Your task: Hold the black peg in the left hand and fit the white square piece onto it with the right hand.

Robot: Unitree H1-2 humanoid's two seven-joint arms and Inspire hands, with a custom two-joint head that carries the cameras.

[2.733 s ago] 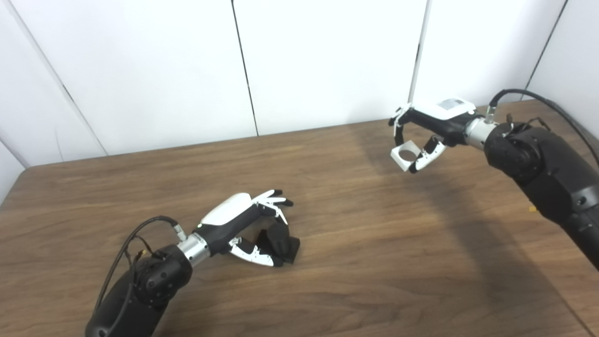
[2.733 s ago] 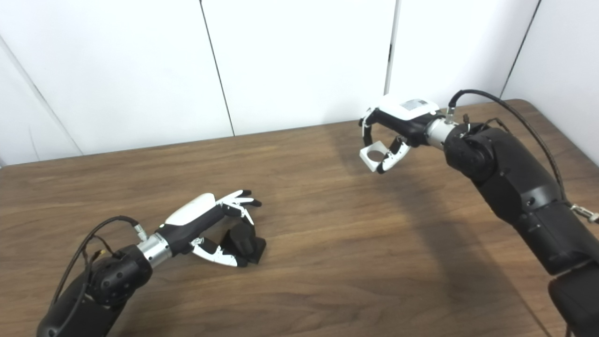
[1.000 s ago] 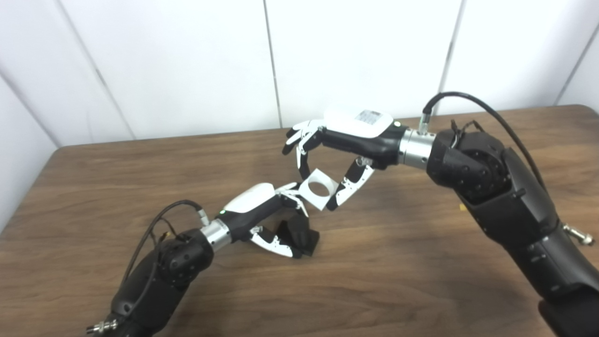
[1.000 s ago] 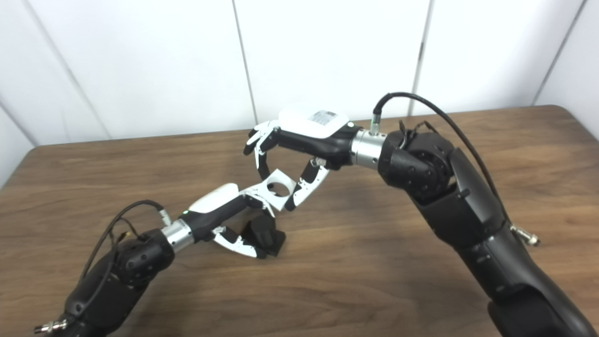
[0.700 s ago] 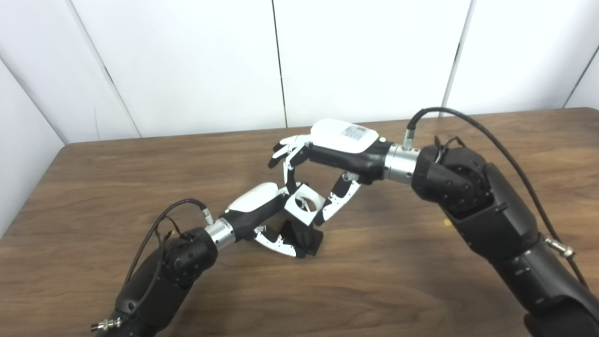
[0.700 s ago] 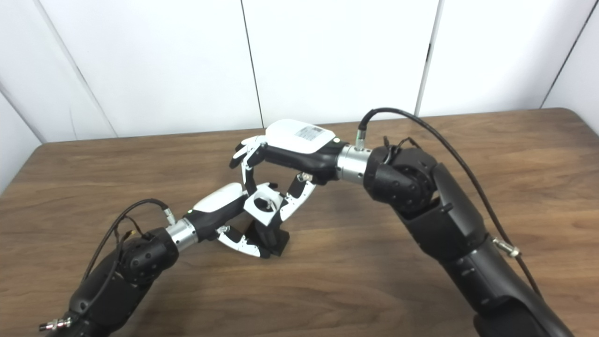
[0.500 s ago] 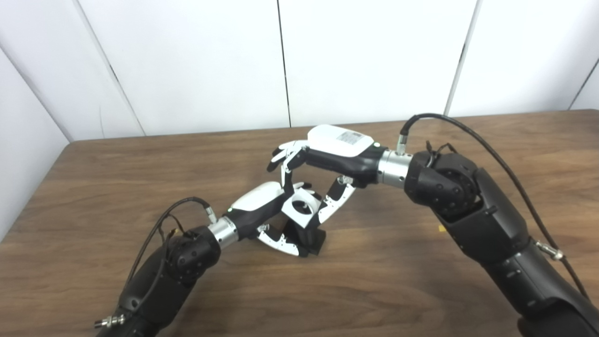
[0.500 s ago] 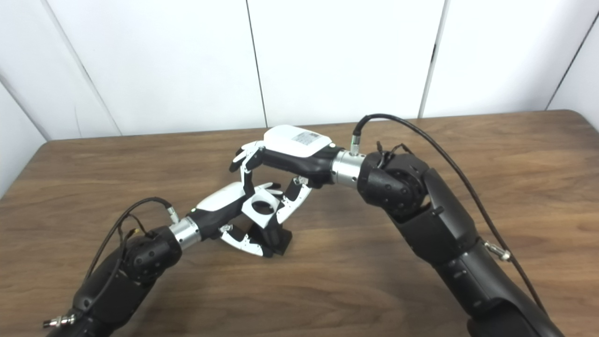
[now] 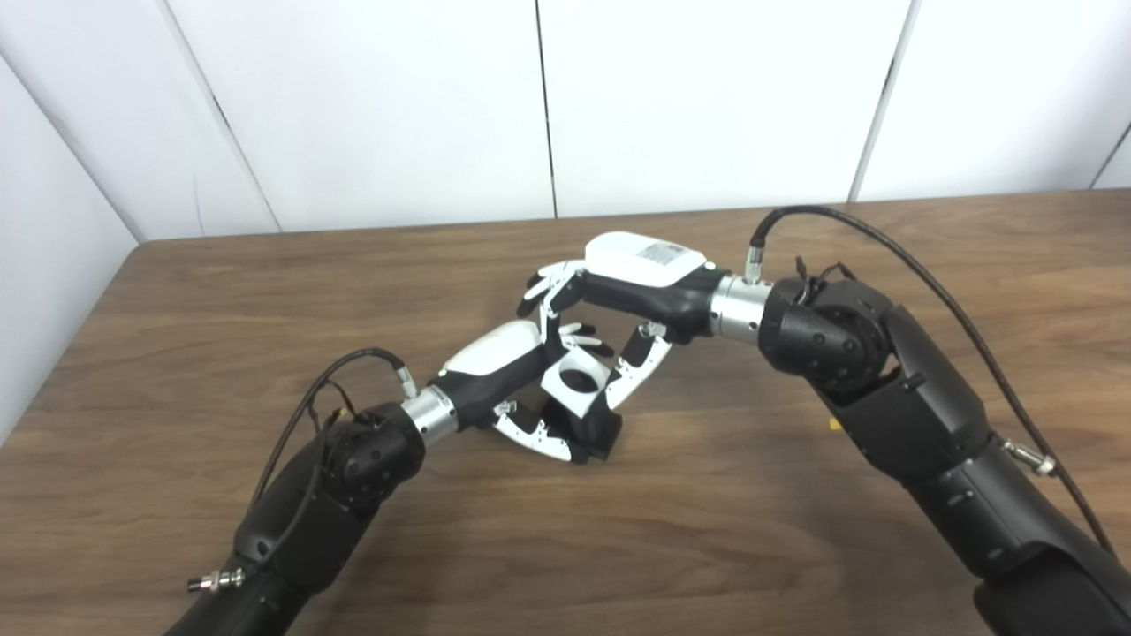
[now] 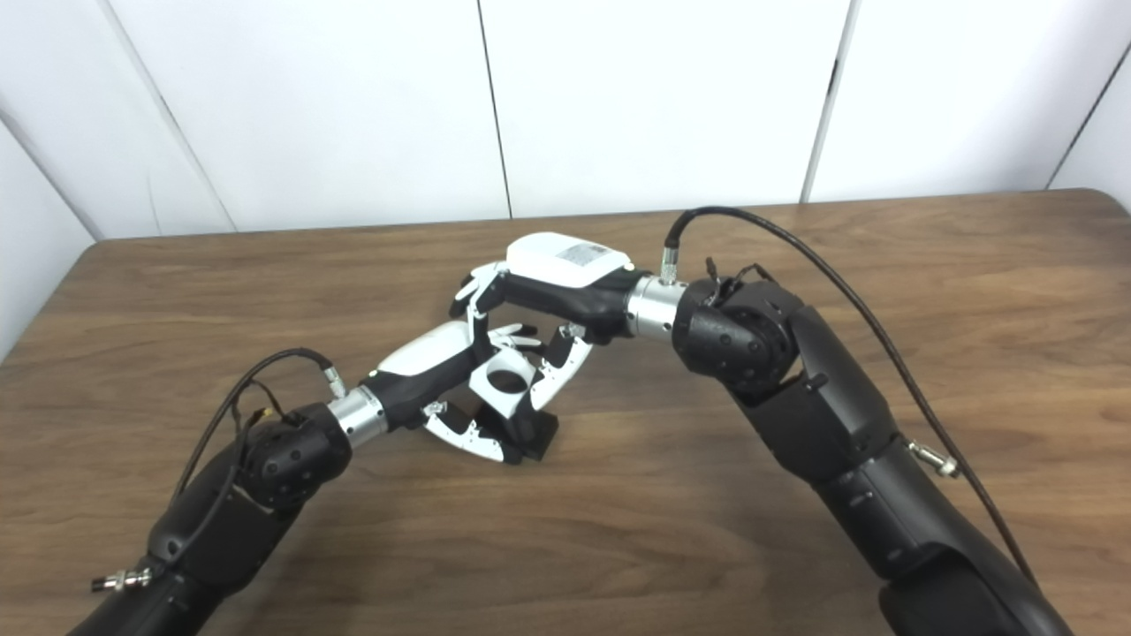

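The left arm reaches in from the lower left, its forearm angled up toward the middle. The left hand [image 9: 517, 389] lies low, fingers and thumb curled around a grasp. The right arm bends in from the lower right, elbow raised. The right hand [image 9: 610, 309] arches palm down directly above, fingers and thumb pinched.

Near the middle of the table [image 9: 795, 548], a little toward its far edge, my left hand [image 9: 521, 389] reaches in from the near left corner and closes around the black peg [image 9: 594, 431], whose base stands on the tabletop. My right hand [image 9: 610, 327] comes in from the right side, above and just behind my left, holding the white square piece [image 9: 576, 384] directly over the peg, its hole on top of it.
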